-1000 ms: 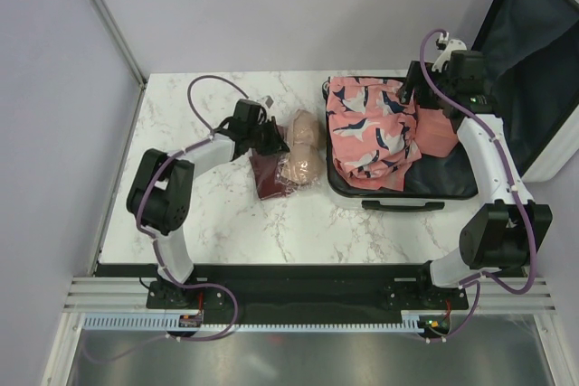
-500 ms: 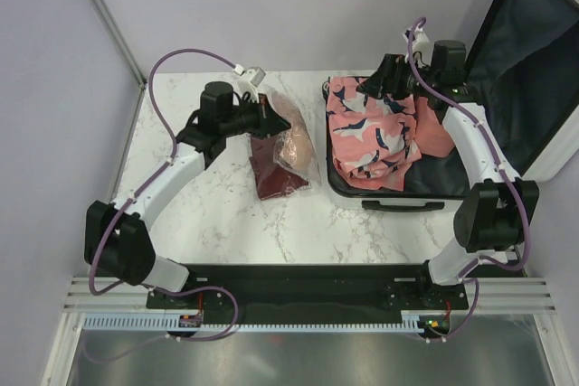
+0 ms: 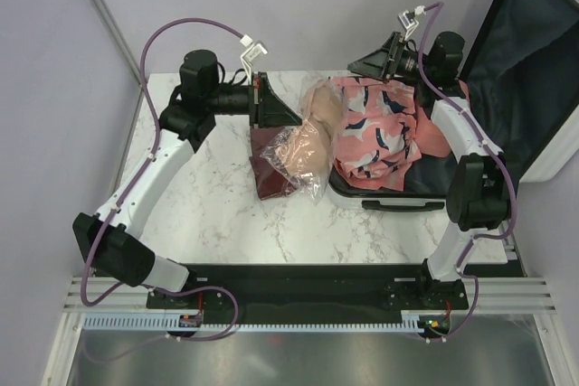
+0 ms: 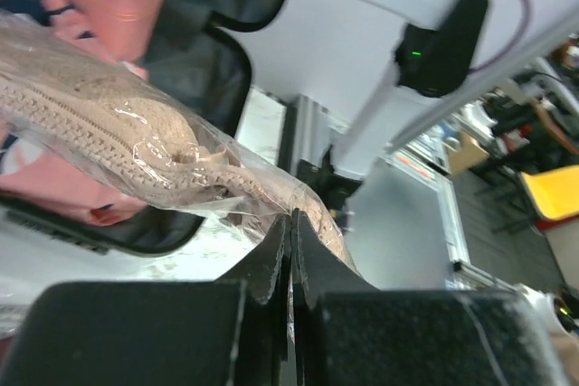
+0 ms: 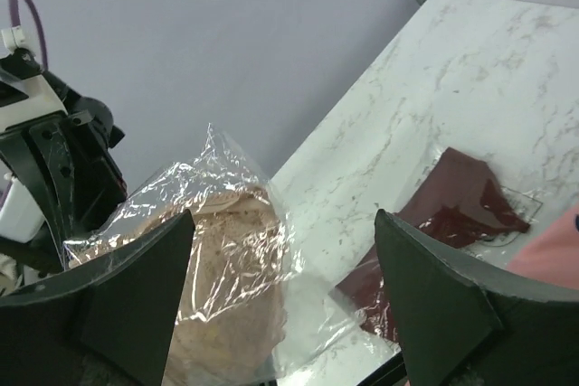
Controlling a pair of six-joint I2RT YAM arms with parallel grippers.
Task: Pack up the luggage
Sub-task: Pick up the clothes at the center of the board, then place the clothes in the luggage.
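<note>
Lifting is the big change on the left. A second ago the left arm lay low over the surface; now it stands high, and the left fingers [image 3: 264,101] are pressed together on the edge of a clear bag [image 3: 303,146] of beige knitwear. The left wrist view shows the plastic film pinched flat between them. The bag has come up off the marble and swung to the right. It hangs slack, with its far end now over the left rim of the luggage [image 3: 425,194], touching or just above the pink printed garment [image 3: 375,128] already inside.

The maroon packet [image 3: 271,174] lies flat on the surface where it was, partly under the hanging bag.

The luggage stays open at the right of the surface, its lid [image 3: 534,51] propped up at its right side and the dark lining showing around the pink fabric.

The right arm has pulled up out of the case. The right fingers [image 3: 373,62] have gone from above the pink garment to the back left corner of the case. They are spread wide, hold nothing and face the incoming bag.

Judging by this, the knitwear bag is mid-transfer into the case. The maroon packet is not yet packed, and the right arm looks placed to receive or steady the bag.
</note>
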